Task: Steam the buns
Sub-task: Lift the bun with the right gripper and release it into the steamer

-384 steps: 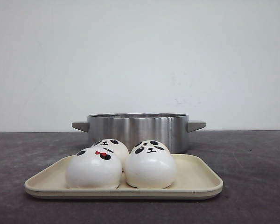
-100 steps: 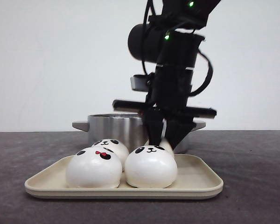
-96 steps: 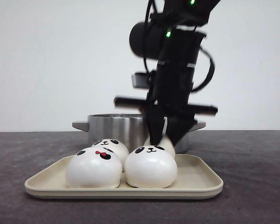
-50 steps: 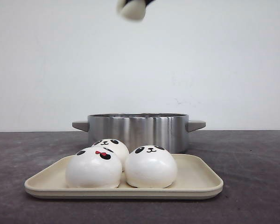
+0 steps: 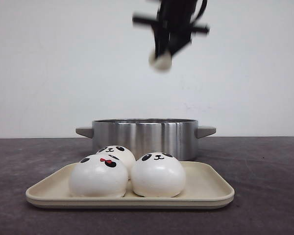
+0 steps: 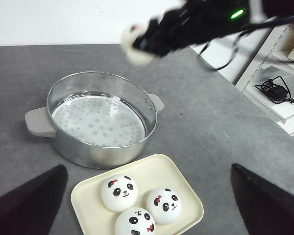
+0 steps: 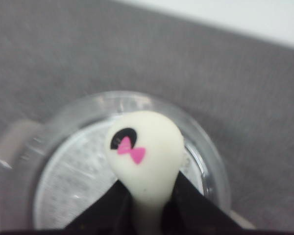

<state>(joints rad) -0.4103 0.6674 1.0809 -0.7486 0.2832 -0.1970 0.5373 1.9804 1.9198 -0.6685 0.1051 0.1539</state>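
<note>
Transfer step, bun one of four. Right gripper pinches a squashed bun high above the steamer pot. Three buns sit on the tray just before the pot. Next, likely: lower into pot, release. Left gripper spread, empty.

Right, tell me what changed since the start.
The right hand took the fourth bun off the tray, lifted it and now holds it squeezed above the steamer pot. Three buns stay on the tray, and the pot has not moved.
</note>
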